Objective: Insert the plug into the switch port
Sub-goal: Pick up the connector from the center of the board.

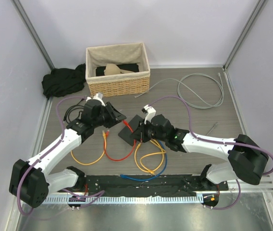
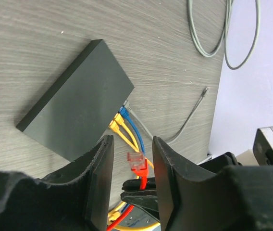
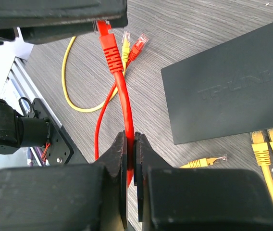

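Observation:
The switch (image 1: 129, 129) is a flat dark-grey box lying between the two arms; it also shows in the left wrist view (image 2: 79, 108) and the right wrist view (image 3: 232, 96). Yellow and blue plugs (image 2: 119, 120) sit in its port edge. My right gripper (image 3: 129, 137) is shut on the red cable (image 3: 122, 96) a little below its plug and holds the red plug (image 2: 137, 161) up. My left gripper (image 2: 132, 144) is open, with one jaw on each side of the red plug and a gap on both sides. In the top view the left gripper (image 1: 115, 115) and the right gripper (image 1: 135, 134) are a short way apart over the switch and its left edge.
A wicker basket (image 1: 118, 72) and a black cloth (image 1: 62, 82) lie at the back left. A grey cable (image 1: 199, 91) is coiled at the back right. Loose red and yellow plugs (image 3: 134, 44), a yellow plug (image 3: 208, 161) and loops of yellow (image 1: 86, 161) and blue cable (image 1: 136, 177) lie near the switch.

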`<state>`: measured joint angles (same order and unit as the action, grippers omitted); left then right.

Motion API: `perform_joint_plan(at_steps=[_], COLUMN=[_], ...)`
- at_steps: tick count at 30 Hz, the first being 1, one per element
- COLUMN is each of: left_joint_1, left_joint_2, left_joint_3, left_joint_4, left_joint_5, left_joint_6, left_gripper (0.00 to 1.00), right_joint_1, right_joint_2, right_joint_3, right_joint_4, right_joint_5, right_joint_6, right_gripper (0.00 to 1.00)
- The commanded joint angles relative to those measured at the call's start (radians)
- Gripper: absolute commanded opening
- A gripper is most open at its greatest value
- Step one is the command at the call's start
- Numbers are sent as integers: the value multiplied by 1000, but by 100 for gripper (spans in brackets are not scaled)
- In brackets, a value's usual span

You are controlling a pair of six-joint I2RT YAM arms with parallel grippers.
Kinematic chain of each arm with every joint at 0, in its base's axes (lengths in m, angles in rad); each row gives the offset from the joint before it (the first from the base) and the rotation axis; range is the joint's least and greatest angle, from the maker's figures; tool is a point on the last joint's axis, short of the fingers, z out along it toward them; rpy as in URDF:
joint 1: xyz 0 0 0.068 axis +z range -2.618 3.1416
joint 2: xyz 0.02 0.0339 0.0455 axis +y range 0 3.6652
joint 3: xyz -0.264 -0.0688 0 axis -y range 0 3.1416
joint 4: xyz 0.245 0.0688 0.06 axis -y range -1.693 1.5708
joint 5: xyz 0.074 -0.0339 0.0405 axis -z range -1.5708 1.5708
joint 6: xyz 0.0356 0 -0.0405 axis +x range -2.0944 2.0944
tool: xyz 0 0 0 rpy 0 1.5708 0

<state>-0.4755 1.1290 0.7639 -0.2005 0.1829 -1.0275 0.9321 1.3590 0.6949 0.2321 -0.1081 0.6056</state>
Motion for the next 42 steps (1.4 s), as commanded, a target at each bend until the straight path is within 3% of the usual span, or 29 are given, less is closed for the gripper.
perform_joint_plan(at_steps=[1,8,9,11,12,15,19,23,27,34,42], left_joint_1=[3,3,3,0,-3,-20,-32,-40,-41,-45,-46], left_joint_2=[-21,-21,-24,-28,-31,-34,-22,-5,3,12,14], left_joint_3=[3,12,15,23,29,57,87,113,121,129,133], left_joint_4=[-20,-27,-48,-80,-121,-207,-261,-289,-293,-295,-301], left_joint_5=[-13,-3,-6,-22,-43,-97,-120,-128,-134,-129,-123], left_joint_6=[-36,-74,-85,-118,-129,-155,-167,-167,-174,-178,-180], left_gripper=[39,6,2,0,0,0,0,0,0,0,0], right_joint_1=[-4,-4,-4,-3,2,34,124,240,329,407,425], right_joint_2=[-20,-3,-3,-11,-17,-40,-55,-40,18,146,232], right_joint_3=[9,23,34,49,70,121,173,186,201,232,256], right_joint_4=[62,29,17,-20,-34,-105,-158,-96,-13,81,142], right_joint_5=[-18,-9,-1,24,39,157,368,614,738,835,863], right_joint_6=[10,-30,-41,-69,-81,-154,-306,-460,-630,-783,-843], right_gripper=[1,1,5,15,28,54,67,67,67,61,50])
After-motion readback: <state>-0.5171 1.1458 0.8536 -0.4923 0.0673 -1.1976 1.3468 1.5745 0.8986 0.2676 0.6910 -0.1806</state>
